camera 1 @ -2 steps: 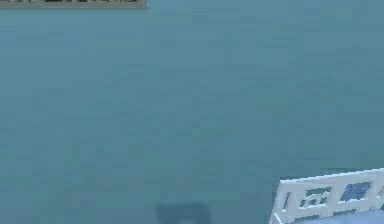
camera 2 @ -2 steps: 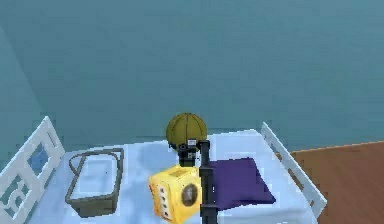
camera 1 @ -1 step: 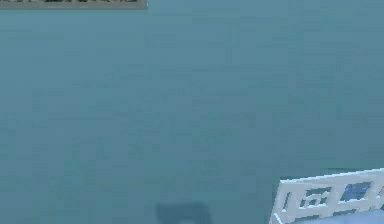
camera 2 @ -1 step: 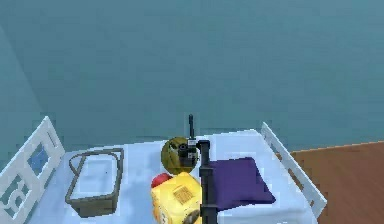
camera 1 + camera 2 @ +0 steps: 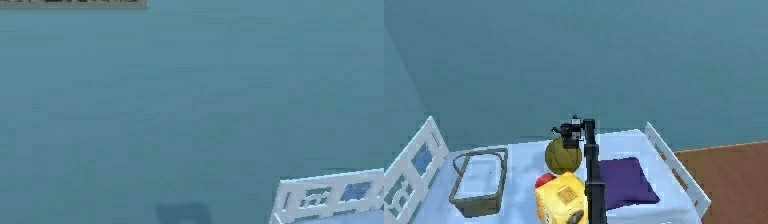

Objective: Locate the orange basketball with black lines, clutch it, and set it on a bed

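An olive-yellow ball with dark lines (image 5: 561,154) is on or just above the pale blue bed (image 5: 522,192) in the arm side view, near the bed's far edge. The dark arm (image 5: 592,175) rises over the bed, and the gripper (image 5: 567,130) sits right at the ball's top. The bed surface lies behind the ball, so I cannot tell whether the gripper holds anything.
A wire basket (image 5: 479,180) stands on the bed's left part, a purple pillow (image 5: 629,181) on its right, and a yellow and red toy (image 5: 562,199) at the front. White bed rails (image 5: 413,168) flank it. Wood floor (image 5: 734,172) lies right. A teal wall (image 5: 190,110) is close ahead.
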You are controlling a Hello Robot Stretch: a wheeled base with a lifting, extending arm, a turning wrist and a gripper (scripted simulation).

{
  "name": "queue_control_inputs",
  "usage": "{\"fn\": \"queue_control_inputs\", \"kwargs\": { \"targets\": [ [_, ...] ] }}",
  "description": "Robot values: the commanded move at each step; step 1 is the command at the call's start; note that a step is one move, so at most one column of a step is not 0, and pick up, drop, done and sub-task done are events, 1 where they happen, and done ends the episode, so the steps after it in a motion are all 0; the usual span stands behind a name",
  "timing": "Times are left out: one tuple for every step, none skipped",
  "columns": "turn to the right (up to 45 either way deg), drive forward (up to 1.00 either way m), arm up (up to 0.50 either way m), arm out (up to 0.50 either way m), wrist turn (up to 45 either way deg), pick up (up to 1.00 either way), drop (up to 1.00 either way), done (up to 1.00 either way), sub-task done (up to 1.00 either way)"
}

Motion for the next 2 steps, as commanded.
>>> {"fn": "queue_control_inputs", "kwargs": {
  "targets": [
    [0.0, 0.00, 0.00, -0.08, 0.0, 0.00, 0.00, 0.00, 0.00],
    [0.0, 0.00, 0.00, 0.00, 0.0, 0.00, 0.00, 1.00, 0.00]
  ]
}}
